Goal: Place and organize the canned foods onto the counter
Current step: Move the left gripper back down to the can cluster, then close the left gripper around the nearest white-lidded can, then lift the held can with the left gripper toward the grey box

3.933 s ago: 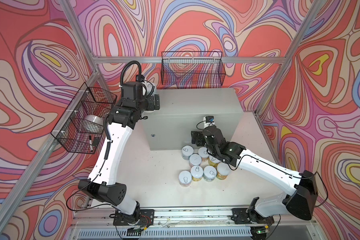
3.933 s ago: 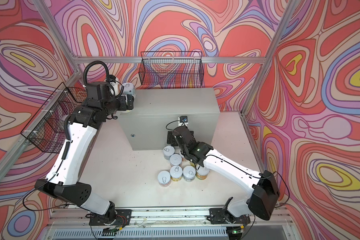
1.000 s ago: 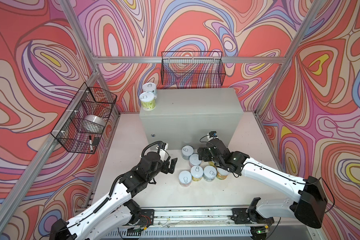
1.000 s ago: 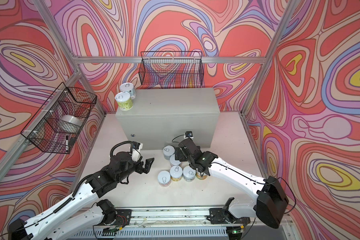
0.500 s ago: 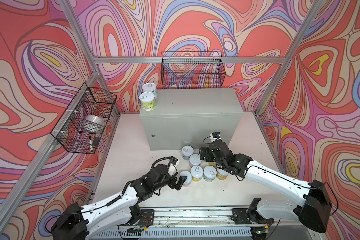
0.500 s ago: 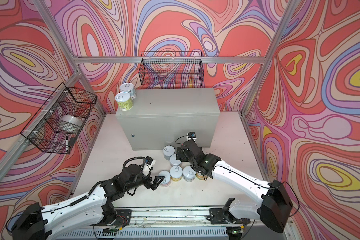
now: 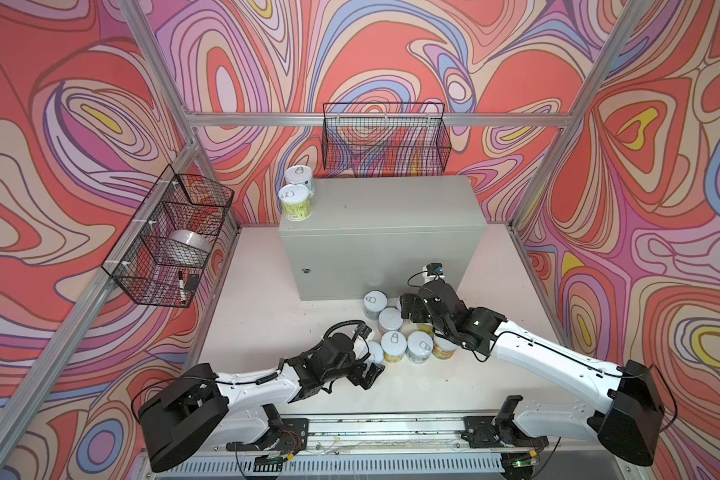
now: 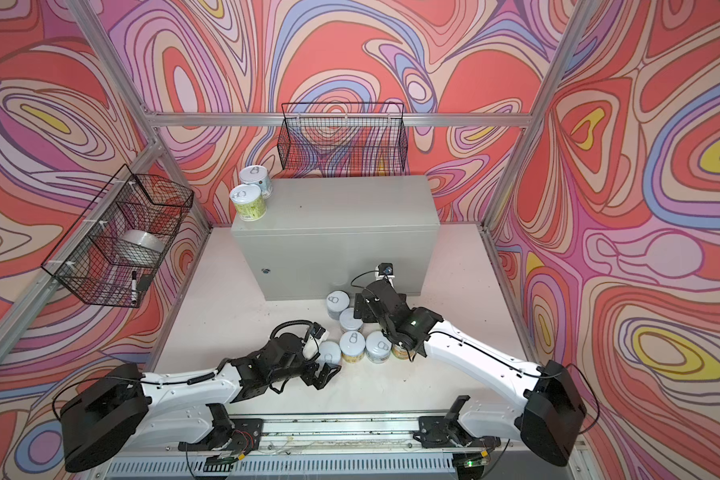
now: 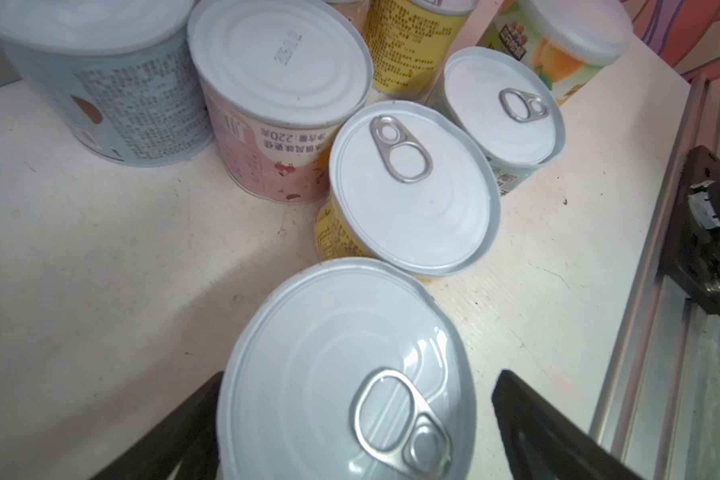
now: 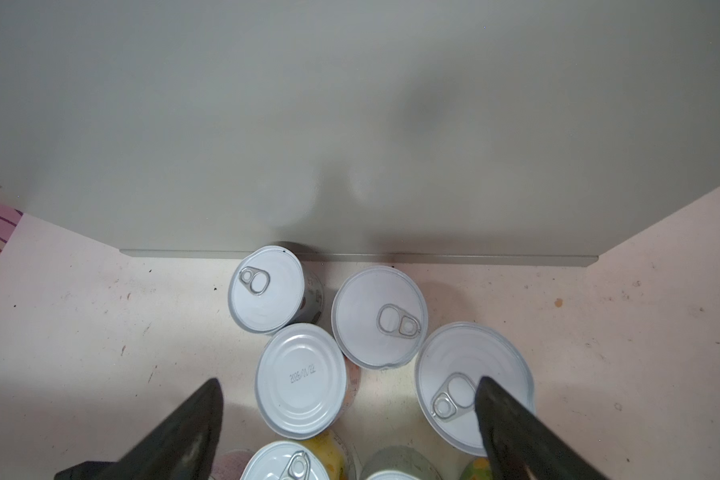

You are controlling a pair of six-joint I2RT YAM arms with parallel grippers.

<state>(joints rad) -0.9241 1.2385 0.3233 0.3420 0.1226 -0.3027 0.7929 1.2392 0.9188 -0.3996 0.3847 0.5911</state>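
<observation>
Grey metal cabinet (image 7: 385,232) holds two silver-lidded cans at its far left corner: green-labelled can (image 7: 295,204) in front, pale-labelled can (image 7: 300,179) just behind.
Other short pull-tab cans (image 7: 393,344) cluster on the white tabletop (image 7: 258,320) at the cabinet's front. Left jaws spread, straddling the cluster's near-left can (image 9: 346,365); contact unclear. Right jaws spread, hovering over the cluster's middle, above the upturned pink-labelled can (image 10: 301,380).

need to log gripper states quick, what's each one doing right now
Left gripper: open, straddling a pull-tab can, not closed on it.
Right gripper: open, empty, above the can cluster.
</observation>
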